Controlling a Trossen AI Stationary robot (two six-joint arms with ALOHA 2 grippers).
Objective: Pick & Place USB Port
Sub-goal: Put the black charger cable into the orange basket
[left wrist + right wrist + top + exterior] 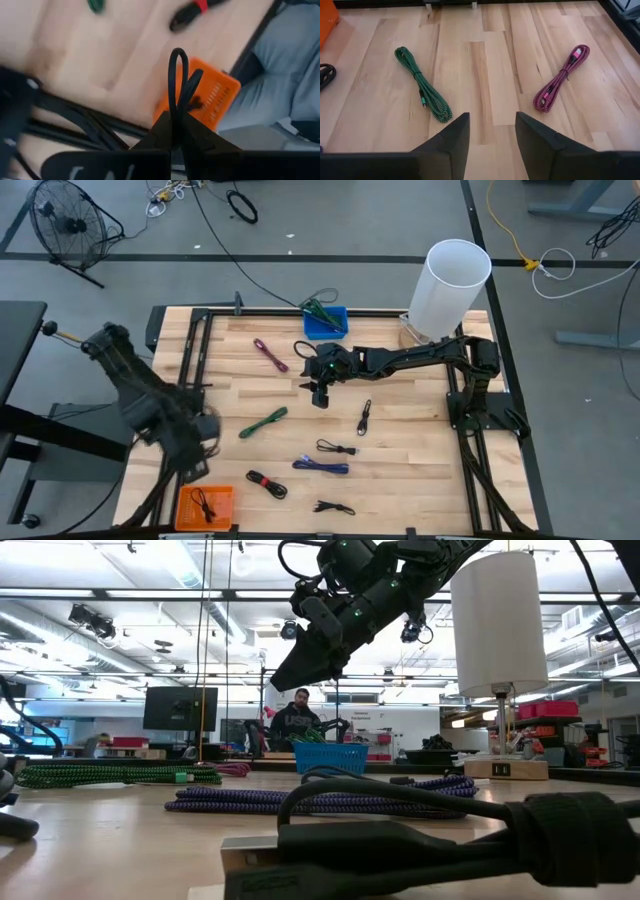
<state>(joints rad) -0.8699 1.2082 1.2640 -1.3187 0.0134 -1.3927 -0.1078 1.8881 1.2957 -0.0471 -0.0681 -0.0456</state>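
Observation:
My left gripper (176, 131) is shut on a black cable (178, 75) at the table's near left, over the orange bin (212, 97). In the high view the gripper (197, 465) stands just beyond the orange bin (205, 505), which holds another black cable. My right gripper (491, 131) is open and empty above the table's middle (320, 392). It hangs high in the low view (300, 665). A green cable (422, 85) and a magenta cable (560, 79) lie flat on the wood ahead of it. My left gripper pinches the black cable between its two fingers, just below a folded loop (176, 111) that sticks out past the fingertips. The rest of the cable is hidden behind the fingers. The loop is clear of the table and the bin.
Loose cables lie on the table: magenta (270, 355), green (263, 422), black (365, 417), purple (322, 466), and black with red (266, 483). A blue bin (326, 320) with a green cable and a white cylinder (450, 285) stand at the far edge. A person (297, 720) sits beyond the table.

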